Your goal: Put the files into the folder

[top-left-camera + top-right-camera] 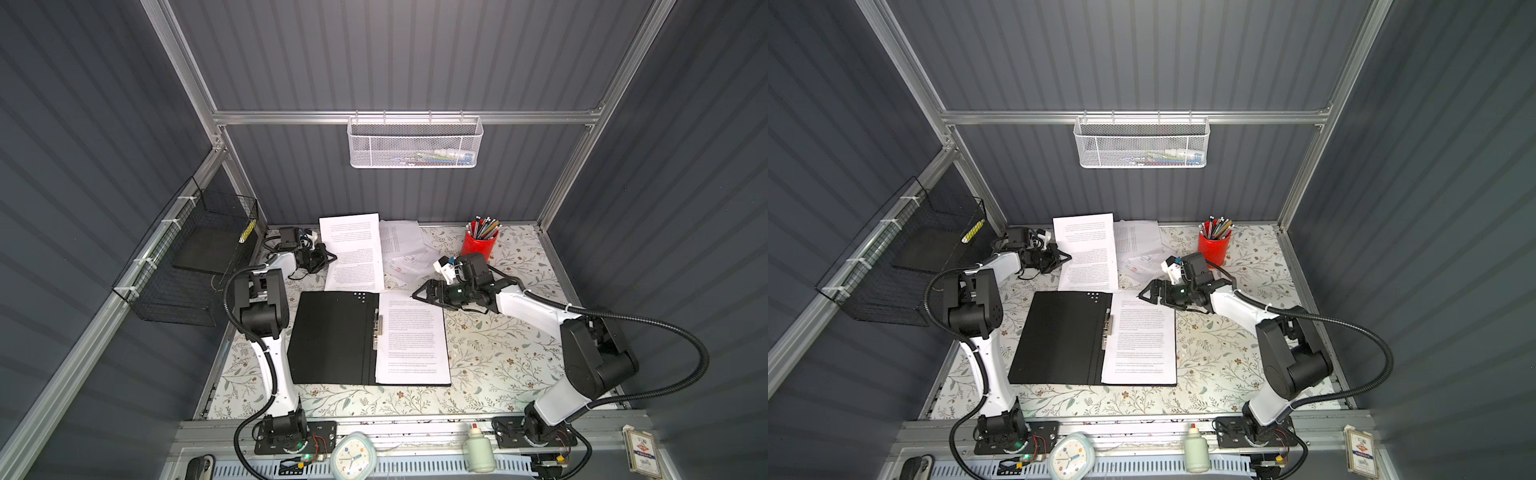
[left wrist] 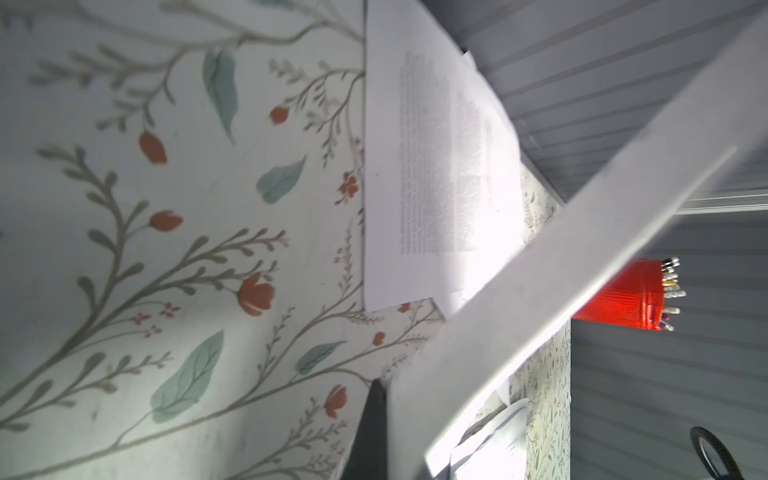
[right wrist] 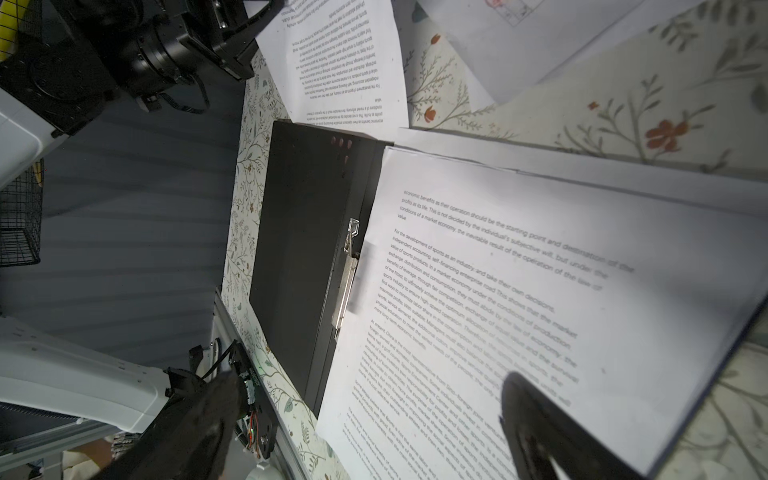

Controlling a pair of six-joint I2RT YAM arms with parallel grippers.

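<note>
Dark grey ribbed walls stand round a table (image 1: 498, 357) with a cloth of leaves and small red flowers. Flat in the middle lies the thin folder (image 1: 332, 336), wide open and black inside, with a shiny metal clip (image 1: 377, 328) down its fold. 1 white paper sheet with black print (image 1: 411, 336) already lies on its right half.

At the back of the table the left gripper (image 1: 331, 256) is pinched shut on the side edge of a long white printed sheet (image 1: 353, 253). The left wrist view shows that sheet (image 2: 540, 291) bent up off the cloth. The right gripper (image 1: 432, 299) hangs with its jaws wide apart, holding nothing, just over the far right corner of the page in the folder.

I think the step now is picking up the next file. The next move needs a slow lift and a slide over to the folder's right half, so the thin paper does not fold or slip out. More loose white sheets (image 1: 401, 245) wait behind, 1 with a line drawing (image 1: 409, 262).

A red cup (image 1: 478, 245) holds pens and pencils. A white mesh basket (image 1: 413, 143) on the back rail holds a few small things I cannot make out. A black wire basket (image 1: 187, 266) on the left wall holds a yellow strip (image 1: 248, 230) and a dark flat pad (image 1: 208, 245).
</note>
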